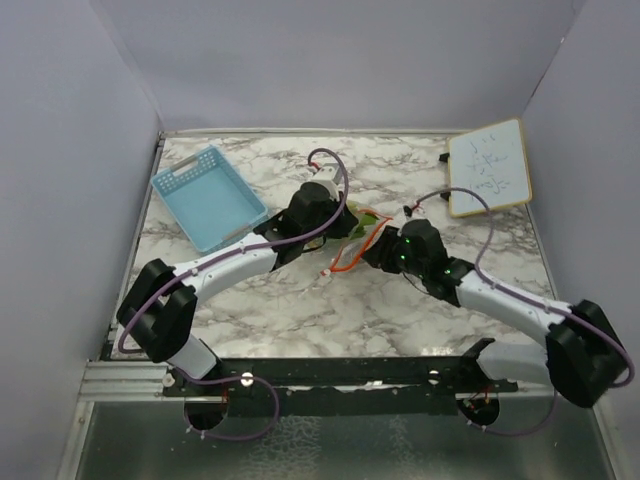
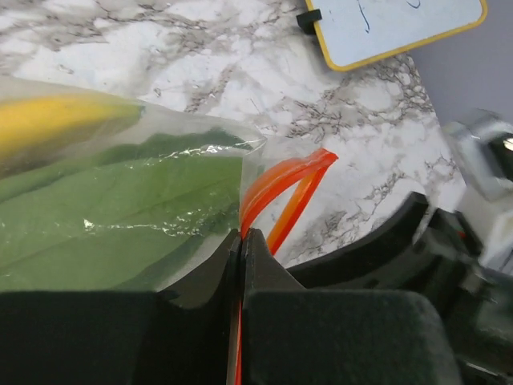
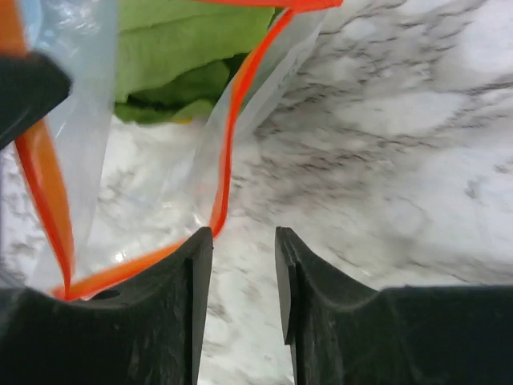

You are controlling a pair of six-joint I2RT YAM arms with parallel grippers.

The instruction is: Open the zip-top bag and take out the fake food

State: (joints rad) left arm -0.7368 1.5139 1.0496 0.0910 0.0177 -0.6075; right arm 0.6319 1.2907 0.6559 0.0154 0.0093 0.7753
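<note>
Zip-top bag [image 1: 366, 222], small, clear and floppy, with an orange-red zip strip [image 3: 226, 144] along its top, lies at the middle of the marble table [image 1: 300, 320] between the two grippers. It is well apart from the light-blue mesh plastic basket [image 1: 208, 195] at its 10 o'clock and the yellow-framed whiteboard [image 1: 488, 167] at its 2 o'clock.

The left gripper [image 2: 242, 237] is clamped on the rim of the zip-top bag, and the strip runs down between its closed fingers. Inside the plastic, at 9 to 10 o'clock from that pinch, lie the long green leafy piece [image 2: 120, 216] of fake food and the yellow piece [image 2: 48, 120]. No dark round piece can be made out.

The right gripper [image 3: 244, 241] has its fingers a little apart with nothing between them. The strip's other lip touches the tip of its left finger [image 3: 196, 273] and curves off toward 12 o'clock. The mouth looks partly open.

As I judge it, the right arm should shift toward 9 o'clock until that free lip sits between the pads and then close firmly. It should then draw slowly away from the left hold, low over the table, so the thin film does not slip.
</note>
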